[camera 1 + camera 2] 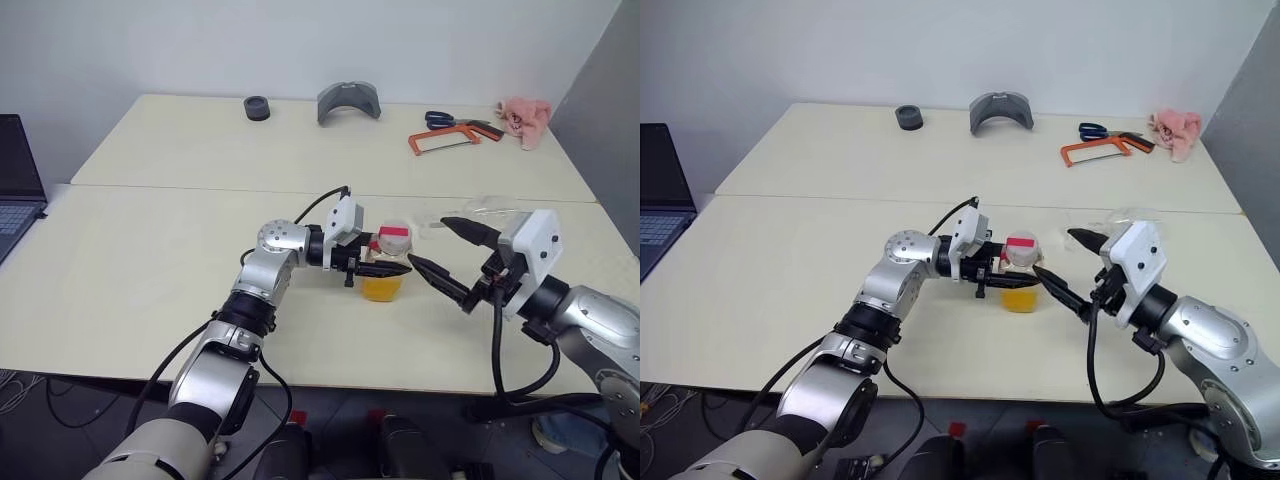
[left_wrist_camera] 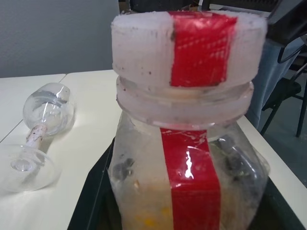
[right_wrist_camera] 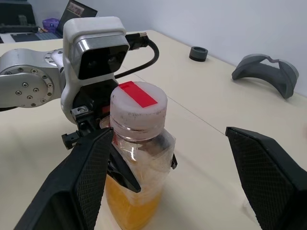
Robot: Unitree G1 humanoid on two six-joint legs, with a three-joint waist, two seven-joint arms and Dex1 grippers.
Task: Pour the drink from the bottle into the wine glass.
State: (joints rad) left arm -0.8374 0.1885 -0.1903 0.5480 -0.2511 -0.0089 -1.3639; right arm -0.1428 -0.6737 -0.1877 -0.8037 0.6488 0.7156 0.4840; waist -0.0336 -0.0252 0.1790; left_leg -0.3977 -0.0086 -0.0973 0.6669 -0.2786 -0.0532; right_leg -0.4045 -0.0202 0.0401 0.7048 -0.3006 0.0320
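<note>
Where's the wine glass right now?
The wine glass lies on its side on the table, just beyond the right gripper and right of the bottle.

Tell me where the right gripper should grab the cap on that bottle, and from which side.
Grip the cap around its round side wall, probably from the robot's right. The left gripper is already shut on the bottle below, filling the robot's left side, while the bottle stands upright, cap still on. The right gripper is open beside it, so its fingers could likely straddle the cap.
</note>
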